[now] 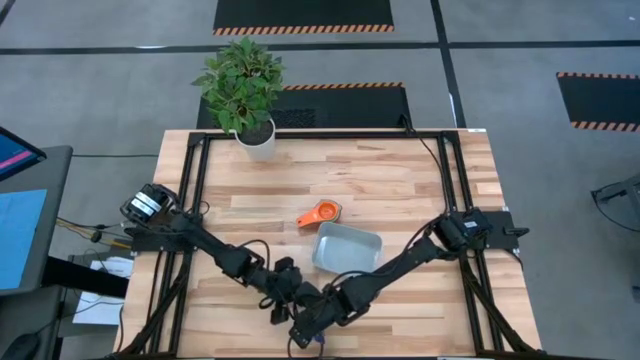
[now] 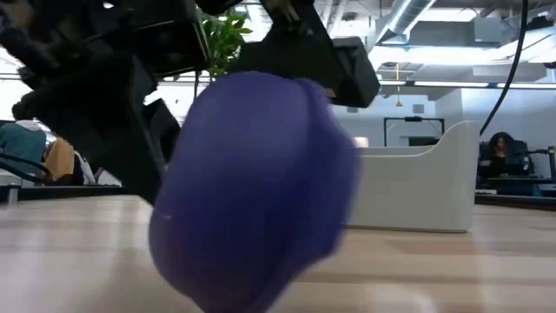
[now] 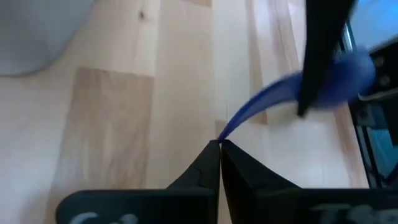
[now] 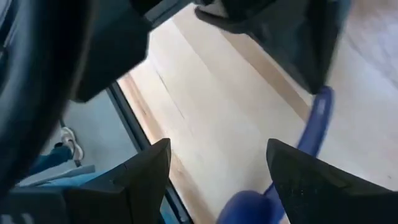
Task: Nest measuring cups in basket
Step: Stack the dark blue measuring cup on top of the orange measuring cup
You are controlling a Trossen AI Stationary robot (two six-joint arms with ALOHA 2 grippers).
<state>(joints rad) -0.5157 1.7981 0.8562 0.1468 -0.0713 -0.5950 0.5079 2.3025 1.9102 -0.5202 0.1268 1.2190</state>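
Left gripper [image 3: 219, 144] pinches smooth blue cup's [image 3: 339, 78] flat handle.

Dark blue cup [image 2: 252, 200]; orange cup [image 1: 322, 213]; pale grey-blue basket [image 1: 372, 240]; light wood table [image 1: 400, 170].

A potted plant [image 1: 243, 90] in a white pot [image 1: 257, 143] stands at the far edge of the wooden tabletop [image 1: 400, 170]. Hazard-striped black floor mats [image 1: 303, 15] lie on the grey floor beyond.

High view looks straight down over the whole table [image 1: 400, 180]; low view sits at tabletop level (very close to a dark blue measuring cup [image 2: 256, 187]); both wrist views share that cup.
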